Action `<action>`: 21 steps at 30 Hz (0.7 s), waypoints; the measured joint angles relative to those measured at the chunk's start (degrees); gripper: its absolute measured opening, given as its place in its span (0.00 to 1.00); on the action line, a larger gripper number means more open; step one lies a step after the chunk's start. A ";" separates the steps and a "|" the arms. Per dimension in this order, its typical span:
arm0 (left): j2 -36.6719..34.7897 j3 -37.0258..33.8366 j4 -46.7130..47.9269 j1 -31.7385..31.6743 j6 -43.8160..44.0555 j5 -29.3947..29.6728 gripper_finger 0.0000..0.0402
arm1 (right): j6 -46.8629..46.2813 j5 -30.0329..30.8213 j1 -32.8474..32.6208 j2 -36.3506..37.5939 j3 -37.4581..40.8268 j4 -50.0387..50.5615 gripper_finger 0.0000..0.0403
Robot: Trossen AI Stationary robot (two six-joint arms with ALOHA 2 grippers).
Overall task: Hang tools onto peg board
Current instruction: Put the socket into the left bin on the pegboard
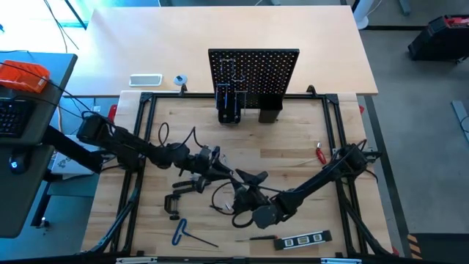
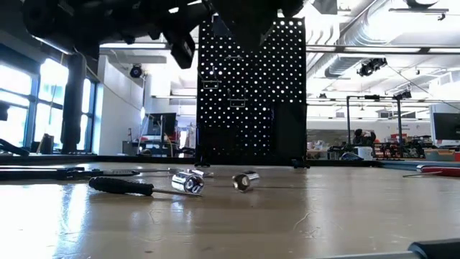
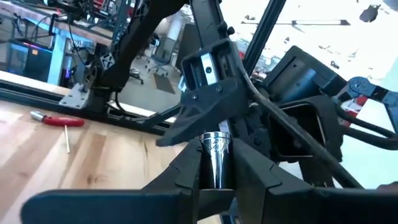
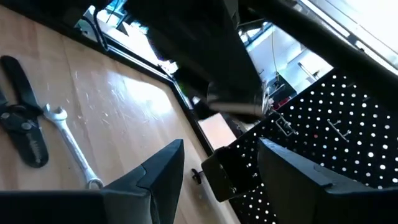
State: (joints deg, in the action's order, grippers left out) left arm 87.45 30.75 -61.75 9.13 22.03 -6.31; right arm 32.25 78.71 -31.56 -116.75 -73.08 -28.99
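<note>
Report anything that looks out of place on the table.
Two shiny sockets lie tipped on their sides beside a screwdriver, loose on the wooden table in front of the peg board. Nothing looks spilled or broken.

— How many tools were there?
— One blue hex key point(image 1: 181, 231), one C-clamp point(image 1: 174, 202) and one level point(image 1: 303, 239), all nearer the table's front than the left claw point(image 3: 216, 180).
— Any sockets?
— Two loose sockets point(image 2: 188, 180) below the claw, and one silver socket point(image 3: 216, 158) in its grip. One peg board point(image 1: 253, 77) stood beyond it.
</note>
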 joint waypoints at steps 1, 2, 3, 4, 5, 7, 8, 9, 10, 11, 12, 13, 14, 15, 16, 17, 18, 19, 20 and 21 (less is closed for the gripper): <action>0.57 -0.04 -0.58 0.00 0.27 -0.02 0.13 | 0.58 -0.07 0.16 0.00 0.01 -0.48 0.50; 1.17 -0.03 -2.17 0.00 0.34 0.00 0.13 | 1.08 -0.15 0.27 0.00 0.02 -1.04 0.50; 1.74 -0.01 -3.81 -0.09 0.38 0.00 0.13 | 1.48 -0.25 0.41 0.00 0.00 -1.49 0.50; 2.18 0.02 -5.19 -0.26 0.50 -0.02 0.13 | 2.34 -0.27 0.44 0.00 0.00 -2.18 0.50; 2.32 0.06 -5.72 -0.47 0.87 0.02 0.13 | 3.14 -0.37 0.44 0.00 0.00 -3.01 0.50; 2.95 0.04 -7.16 -0.91 0.89 0.60 0.13 | 5.10 -0.55 0.44 0.00 0.02 -4.67 0.50; 3.02 0.04 -7.38 -1.05 1.08 0.67 0.13 | 6.40 -0.44 0.44 0.00 0.02 -5.90 0.50; 3.02 0.04 -7.70 -1.26 1.46 0.66 0.13 | 7.87 -0.36 0.46 0.00 0.02 -7.25 0.50; 3.05 0.05 -8.10 -1.44 1.75 0.62 0.13 | 9.11 -0.30 0.47 0.00 0.02 -8.33 0.50; 3.30 0.06 -8.76 -1.61 1.82 0.64 0.13 | 10.32 -0.24 0.51 0.00 0.02 -9.50 0.50; 3.43 0.06 -9.09 -1.70 1.85 0.63 0.13 | 11.71 0.01 0.52 0.00 0.05 -10.78 0.50; 3.46 0.10 -9.40 -1.73 1.96 0.62 0.13 | 12.99 0.15 0.58 -0.03 0.09 -12.00 0.50; 3.44 0.10 -9.69 -1.73 1.98 0.71 0.13 | 13.89 0.07 0.68 -0.04 0.09 -12.79 0.50; 3.44 0.10 -9.89 -1.73 1.96 0.91 0.13 | 14.42 -0.03 0.81 -0.04 0.09 -13.52 0.50; 3.44 0.10 -9.97 -1.73 1.97 1.07 0.13 | 15.22 0.08 0.94 -0.04 0.09 -14.52 0.50; 3.44 0.10 -10.15 -1.73 2.01 1.22 0.13 | 16.23 0.16 1.11 -0.05 0.09 -15.61 0.50; 3.44 0.10 -10.53 -1.73 2.40 1.26 0.13 | 16.87 0.11 1.20 -0.07 0.11 -16.38 0.50; 3.39 0.10 -10.70 -1.75 2.88 1.36 0.13 | 17.22 -0.01 1.30 -0.07 0.11 -16.85 0.50; 3.39 0.10 -10.77 -1.75 3.01 1.45 0.13 | 17.75 -0.01 1.50 -0.07 0.11 -17.63 0.50; 3.41 0.10 -10.95 -1.75 3.01 1.47 0.13 | 18.80 0.16 1.56 -0.07 0.11 -18.74 0.50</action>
State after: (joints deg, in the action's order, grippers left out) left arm 90.86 30.85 -72.70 7.38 25.04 -4.84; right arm 51.05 78.87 -30.00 -116.81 -72.97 -47.73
